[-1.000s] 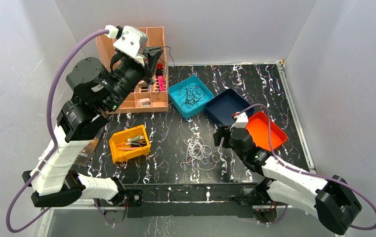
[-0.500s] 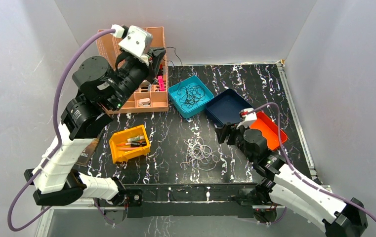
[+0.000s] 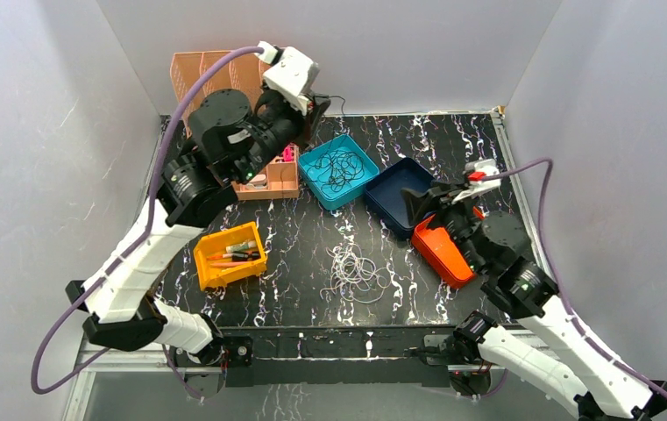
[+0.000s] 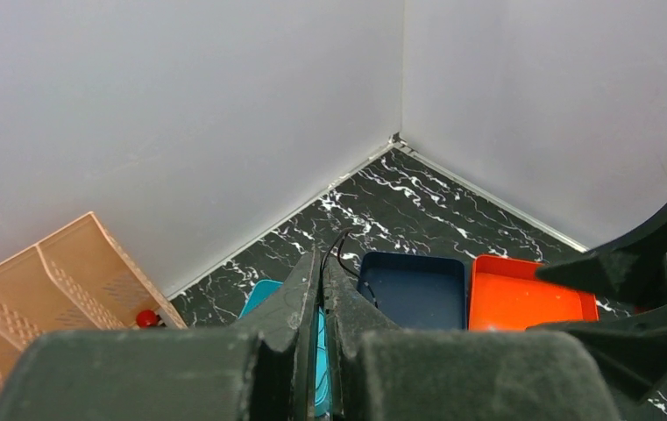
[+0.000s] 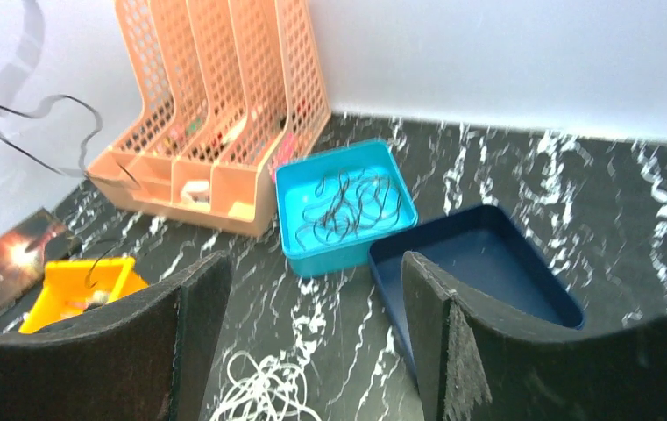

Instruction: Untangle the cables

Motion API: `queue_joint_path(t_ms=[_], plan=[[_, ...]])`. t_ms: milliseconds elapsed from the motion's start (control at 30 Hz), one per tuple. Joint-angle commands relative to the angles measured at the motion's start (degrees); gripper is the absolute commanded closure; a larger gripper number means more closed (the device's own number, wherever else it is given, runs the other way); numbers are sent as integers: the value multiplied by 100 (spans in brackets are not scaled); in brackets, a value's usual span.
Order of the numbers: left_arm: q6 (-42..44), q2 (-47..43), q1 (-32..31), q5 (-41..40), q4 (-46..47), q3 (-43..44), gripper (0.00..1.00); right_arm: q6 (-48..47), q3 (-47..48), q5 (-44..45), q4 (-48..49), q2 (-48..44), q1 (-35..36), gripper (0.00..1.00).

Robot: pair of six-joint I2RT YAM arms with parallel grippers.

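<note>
Raised over the back of the desk (image 3: 294, 237), the left gripper (image 3: 315, 109) is pinched nearly shut on a thin black cable (image 3: 337, 98), beside the peach organizer (image 3: 191, 72). The right gripper (image 3: 426, 200) hangs with its fingers spread wide and nothing between them, above the near edge of the navy tray (image 3: 393, 182). More black cables (image 3: 340, 168) lie in a loose curl inside the teal tray (image 3: 310, 161). A pale knot of white cables (image 3: 353, 270) rests on the bare desk in front of it. An orange tray (image 3: 439, 250) sits just beside the navy one, partly under the right arm. The yellow bin (image 3: 216, 272) stands to the left.

From the left wrist, the two fingers (image 4: 299, 294) press almost together. The black cable (image 4: 340, 248) rises out from between their tips. Navy and orange trays lie side by side below.

From the right wrist, the fingers (image 5: 194, 333) stand far apart, framing the teal tray with its black cables and the navy tray to the right of it. The white cables (image 5: 264, 390) show at the bottom edge. The held black cable (image 5: 45, 132) dangles in wavy bends at the left, in front of the wall.
</note>
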Motion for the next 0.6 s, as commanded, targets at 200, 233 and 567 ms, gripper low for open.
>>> queue_joint_path(t_ms=[200,233,567], plan=[[-291,623,14,514,277,369,100,-1172,1399,-453,-203,-155,-19,20],[-299,662,11,543,283,388,100,-1296,1370,-701,-156,-219,-18,19],[-331,728,11,827,148,510,100,-2111,636,-2679,1455,-449,-25,14]])
